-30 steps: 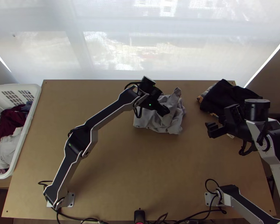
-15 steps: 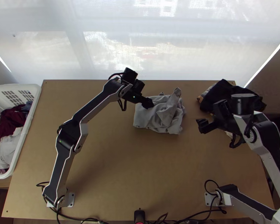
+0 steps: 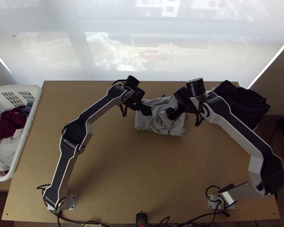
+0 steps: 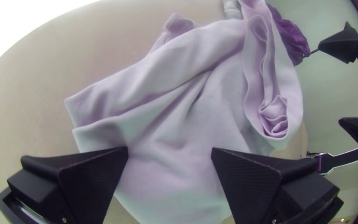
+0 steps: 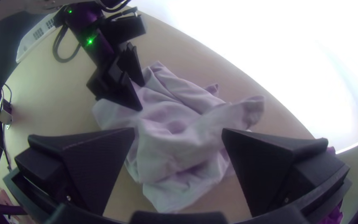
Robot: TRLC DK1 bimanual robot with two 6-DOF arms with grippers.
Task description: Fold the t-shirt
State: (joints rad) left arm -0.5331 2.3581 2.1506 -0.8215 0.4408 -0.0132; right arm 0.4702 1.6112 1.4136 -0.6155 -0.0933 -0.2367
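Though bunched, a pale t-shirt [image 3: 154,123]

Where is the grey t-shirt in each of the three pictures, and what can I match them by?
Top view: the t-shirt lies bunched just right of centre.
Left wrist view: mid-picture, seen past the open left hand.
Right wrist view: mid-picture, seen past the open right hand.
Shared landmark: the left hand, at the shirt.

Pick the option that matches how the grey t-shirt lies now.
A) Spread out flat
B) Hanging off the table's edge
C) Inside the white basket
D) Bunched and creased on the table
D: the t-shirt lies in a crumpled heap on the wooden table, with the left claw open over it.
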